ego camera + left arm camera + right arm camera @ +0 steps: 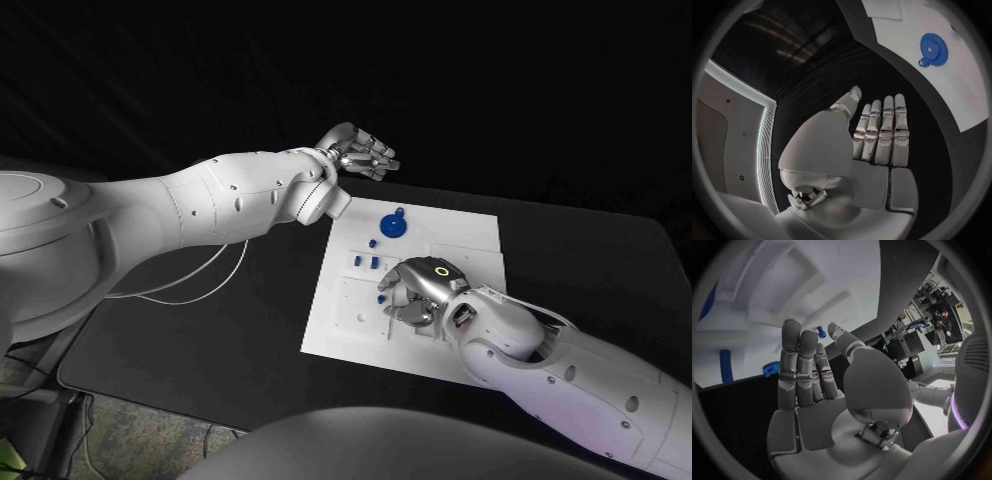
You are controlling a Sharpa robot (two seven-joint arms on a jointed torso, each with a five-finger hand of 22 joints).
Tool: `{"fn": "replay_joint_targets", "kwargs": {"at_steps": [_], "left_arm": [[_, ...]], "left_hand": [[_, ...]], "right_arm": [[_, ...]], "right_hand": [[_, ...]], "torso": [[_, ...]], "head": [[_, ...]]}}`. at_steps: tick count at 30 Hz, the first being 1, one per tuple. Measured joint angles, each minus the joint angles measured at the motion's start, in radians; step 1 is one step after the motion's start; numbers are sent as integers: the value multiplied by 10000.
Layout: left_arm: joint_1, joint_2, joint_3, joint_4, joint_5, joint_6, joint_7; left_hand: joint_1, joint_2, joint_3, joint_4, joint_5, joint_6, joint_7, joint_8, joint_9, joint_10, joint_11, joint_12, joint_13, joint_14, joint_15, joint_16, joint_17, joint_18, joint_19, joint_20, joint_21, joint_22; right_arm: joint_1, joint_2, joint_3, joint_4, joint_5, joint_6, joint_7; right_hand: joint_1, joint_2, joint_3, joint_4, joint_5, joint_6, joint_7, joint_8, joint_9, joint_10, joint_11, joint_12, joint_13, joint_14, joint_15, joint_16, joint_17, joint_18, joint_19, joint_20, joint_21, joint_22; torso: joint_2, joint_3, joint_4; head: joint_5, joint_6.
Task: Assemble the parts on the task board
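left hand flat, fingers pressed together, empty, off the task board | right hand over board, grip can't tell tbh | blue gear on board

Task board partly under right robot hand

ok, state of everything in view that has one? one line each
left hand: off the board past its far left corner, fingers straight and together, holds nothing
right hand: over the near part of the task board, holds nothing
task board: flat on the table
blue gear: flat on the board's far end
small blue parts: on the board, mid left
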Motion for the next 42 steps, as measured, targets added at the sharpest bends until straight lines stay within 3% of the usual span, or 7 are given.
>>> {"fn": "replay_joint_targets", "kwargs": {"at_steps": [5,9,14,19,24,31,42], "left_arm": [[0,-62,0,4,0,8,-7],[0,-127,-1,11,3,14,-8],[0,-209,-1,27,20,41,28],[0,-256,-1,34,43,75,70],[0,-268,-2,35,66,105,109],[-2,-267,-3,36,86,139,138],[-3,-252,-3,17,99,174,151]], "left_hand": [[0,0,0,0,0,0,0,0,0,0,0,0,0,0,0,0,0,0,0,0,0,0],[0,0,-6,-6,0,0,0,0,0,0,0,0,0,0,0,0,0,0,0,0,0,-3],[0,0,-28,-28,0,0,0,0,0,-37,37,0,0,5,-5,0,0,-1,0,0,45,-18],[0,0,-28,-28,0,0,0,0,0,-42,31,0,0,38,-38,0,0,0,0,0,73,-18],[0,0,-28,-28,0,0,0,0,0,-72,1,0,0,38,-38,0,0,0,0,0,73,-17],[1,0,-28,-28,0,0,0,0,0,-72,0,0,0,37,-37,0,0,0,0,0,73,-17],[41,40,-28,-28,0,0,0,0,0,-108,36,-1,0,37,-37,0,0,0,0,0,73,-16]], "right_arm": [[60,-565,357,476,207,-133,-2],[104,-1030,908,689,458,-122,-6],[143,-1502,1568,643,806,22,-9],[144,-1770,1810,412,1009,189,-7],[137,-1803,1881,193,1124,420,-5],[81,-1622,1903,-78,1126,785,-5],[39,-1303,1665,-481,938,1167,-3]], "right_hand": [[0,0,399,53,-27,77,76,0,0,527,-123,0,0,65,-61,86,-11,-1,71,-36,0,96],[-168,-52,778,33,-27,79,105,0,1,650,-145,0,-1,82,-77,146,-11,-3,87,-50,0,199],[-143,-28,-85,167,128,-89,87,0,1,285,-41,0,-1,82,-77,145,-27,-7,87,-49,-65,225],[53,-52,-504,331,125,-185,73,0,1,162,-18,0,-1,78,-75,145,-50,-13,88,-49,-158,260],[133,-53,-877,561,-499,-377,-92,0,-7,-12,11,0,-1,112,4,293,-34,-21,103,-35,-196,324],[381,-118,-1436,968,-531,-468,-173,0,-13,-11,11,0,-2,122,14,301,26,-77,103,-34,-196,329],[539,179,-954,710,-531,-380,-86,0,-13,605,-189,0,6,184,-46,340,47,-115,56,-78,-137,356]], "torso": [[-5,-2,-2],[-6,-2,-8],[-7,1,-11],[-4,6,-8],[8,11,2],[15,4,19],[16,-14,32]], "head": [[-101,0],[-165,6],[-209,81],[-223,115],[-245,142],[-259,136],[-267,112]]}}
